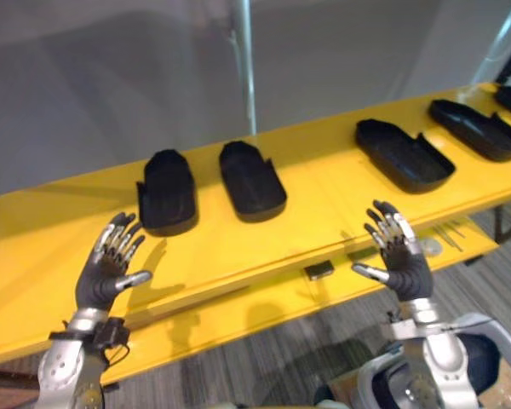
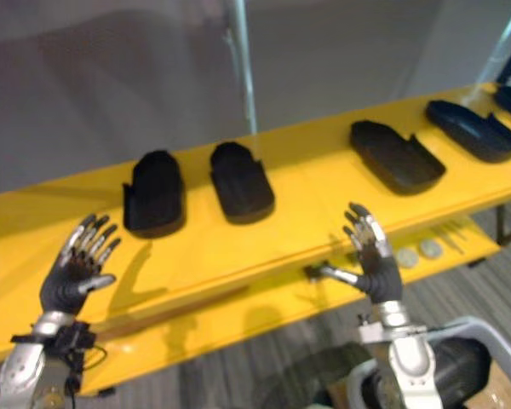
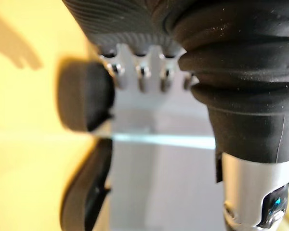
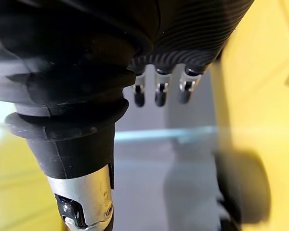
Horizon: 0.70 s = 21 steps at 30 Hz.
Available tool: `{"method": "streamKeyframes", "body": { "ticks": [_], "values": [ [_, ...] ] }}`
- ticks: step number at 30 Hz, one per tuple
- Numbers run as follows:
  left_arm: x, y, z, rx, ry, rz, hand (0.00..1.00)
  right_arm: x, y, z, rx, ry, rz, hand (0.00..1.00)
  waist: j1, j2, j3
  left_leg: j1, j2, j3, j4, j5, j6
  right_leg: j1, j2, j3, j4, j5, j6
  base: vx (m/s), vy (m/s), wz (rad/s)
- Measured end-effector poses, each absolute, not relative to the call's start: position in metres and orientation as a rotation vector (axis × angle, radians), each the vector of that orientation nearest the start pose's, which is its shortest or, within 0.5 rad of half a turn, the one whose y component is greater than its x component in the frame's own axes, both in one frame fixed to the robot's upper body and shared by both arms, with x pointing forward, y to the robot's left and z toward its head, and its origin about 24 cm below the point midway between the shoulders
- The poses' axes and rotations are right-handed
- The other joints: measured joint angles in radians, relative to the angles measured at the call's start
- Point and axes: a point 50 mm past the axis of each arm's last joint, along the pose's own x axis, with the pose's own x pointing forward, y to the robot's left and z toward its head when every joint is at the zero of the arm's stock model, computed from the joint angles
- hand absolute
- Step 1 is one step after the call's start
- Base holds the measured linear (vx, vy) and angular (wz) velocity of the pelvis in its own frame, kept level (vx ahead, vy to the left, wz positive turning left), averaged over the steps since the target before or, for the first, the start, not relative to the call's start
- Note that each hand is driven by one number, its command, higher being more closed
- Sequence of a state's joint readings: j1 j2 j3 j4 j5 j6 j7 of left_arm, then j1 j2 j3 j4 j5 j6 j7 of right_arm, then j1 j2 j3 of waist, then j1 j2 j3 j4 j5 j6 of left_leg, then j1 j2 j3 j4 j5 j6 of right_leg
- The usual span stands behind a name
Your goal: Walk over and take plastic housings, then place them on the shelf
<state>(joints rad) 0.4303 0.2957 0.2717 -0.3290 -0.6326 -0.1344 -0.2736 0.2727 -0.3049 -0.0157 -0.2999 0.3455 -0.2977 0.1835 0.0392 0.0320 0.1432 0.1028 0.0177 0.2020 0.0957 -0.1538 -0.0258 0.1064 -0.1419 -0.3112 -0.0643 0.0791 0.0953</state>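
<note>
Several black plastic housings lie in a row on the yellow table [image 1: 324,170]. Two short ones sit side by side, the left housing [image 1: 167,191] and the middle housing [image 1: 251,180]. A longer housing [image 1: 403,154] and another long one [image 1: 478,128] lie further right. My left hand [image 1: 111,264] hovers open, fingers spread, just in front of the left housing and apart from it. My right hand [image 1: 399,254] is open too, raised over the table's front edge between the middle housing and the longer one, and holds nothing.
A lower yellow shelf [image 1: 264,302] runs under the tabletop, with a small black block [image 1: 318,270] and round silver discs [image 2: 417,250] on it. An upright metal pole [image 1: 246,60] stands behind the table. Grey carpet lies below.
</note>
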Motion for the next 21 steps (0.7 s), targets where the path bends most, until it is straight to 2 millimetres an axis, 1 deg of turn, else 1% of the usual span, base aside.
{"method": "streamKeyframes", "body": {
  "ticks": [3, 5, 7, 8, 9, 12, 15, 19, 21],
  "values": [
    [0.148, 0.259, 0.069, -0.265, -0.159, 0.054, 0.00, 0.196, -0.197, 0.087, -0.001, -0.302, 0.219, 0.00, 0.012, -0.018, -0.005, -0.001, 0.000, -0.008, 0.000, 0.002, -0.001, 0.009, -0.002, -0.018, 0.000, -0.002, -0.002, -0.02, -0.009, 0.15],
    [0.142, 0.263, 0.067, -0.305, -0.172, 0.098, 0.00, 0.197, -0.198, 0.080, -0.001, -0.267, 0.236, 0.00, 0.014, -0.028, -0.007, 0.001, -0.002, -0.032, 0.000, 0.003, -0.002, 0.024, -0.008, -0.035, 0.000, -0.006, -0.007, -0.02, 0.010, 0.23],
    [0.141, 0.265, 0.069, -0.332, -0.212, 0.120, 0.00, 0.200, -0.199, 0.067, -0.004, -0.199, 0.240, 0.00, 0.020, -0.045, -0.017, 0.001, -0.005, -0.047, -0.001, 0.005, -0.001, 0.033, -0.009, -0.047, 0.000, -0.009, -0.012, -0.02, 0.001, 0.21],
    [0.140, 0.265, 0.070, -0.334, -0.220, 0.128, 0.00, 0.201, -0.200, 0.064, -0.006, -0.180, 0.238, 0.00, 0.023, -0.048, -0.019, 0.001, -0.005, -0.049, -0.001, 0.005, -0.001, 0.034, -0.010, -0.049, 0.001, -0.010, -0.012, -0.03, 0.007, 0.09],
    [0.139, 0.266, 0.071, -0.337, -0.236, 0.147, 0.00, 0.205, -0.200, 0.058, -0.013, -0.145, 0.237, 0.00, 0.029, -0.051, -0.021, 0.001, -0.007, -0.051, -0.002, 0.006, -0.001, 0.034, -0.012, -0.050, 0.002, -0.011, -0.013, -0.03, 0.013, 0.06],
    [0.135, 0.271, 0.072, -0.354, -0.286, 0.218, 0.00, 0.213, -0.195, 0.044, -0.059, -0.068, 0.236, 0.00, 0.031, -0.054, -0.023, 0.002, -0.017, -0.061, -0.024, 0.022, 0.001, 0.034, -0.014, -0.068, 0.002, -0.011, -0.014, -0.03, 0.004, 0.14],
    [0.136, 0.270, 0.074, -0.375, -0.329, 0.265, 0.00, 0.223, -0.190, 0.029, -0.084, 0.001, 0.222, 0.00, 0.035, -0.054, -0.023, 0.002, -0.022, -0.082, -0.044, 0.037, 0.001, 0.034, -0.017, -0.081, 0.002, -0.011, -0.014, -0.01, 0.007, 0.17],
    [0.138, 0.267, 0.075, -0.395, -0.354, 0.285, 0.00, 0.234, -0.187, 0.021, -0.103, 0.023, 0.187, 0.00, 0.044, -0.054, -0.022, 0.001, -0.026, -0.098, -0.061, 0.055, 0.001, 0.034, -0.018, -0.101, 0.001, -0.011, -0.014, 0.00, 0.006, 0.16],
    [0.139, 0.265, 0.076, -0.389, -0.359, 0.282, 0.00, 0.241, -0.183, 0.020, -0.119, 0.014, 0.157, 0.00, 0.053, -0.054, -0.022, 0.001, -0.026, -0.107, -0.062, 0.056, 0.000, 0.035, -0.018, -0.105, 0.001, -0.011, -0.014, 0.00, 0.010, 0.07]
  ]
}}
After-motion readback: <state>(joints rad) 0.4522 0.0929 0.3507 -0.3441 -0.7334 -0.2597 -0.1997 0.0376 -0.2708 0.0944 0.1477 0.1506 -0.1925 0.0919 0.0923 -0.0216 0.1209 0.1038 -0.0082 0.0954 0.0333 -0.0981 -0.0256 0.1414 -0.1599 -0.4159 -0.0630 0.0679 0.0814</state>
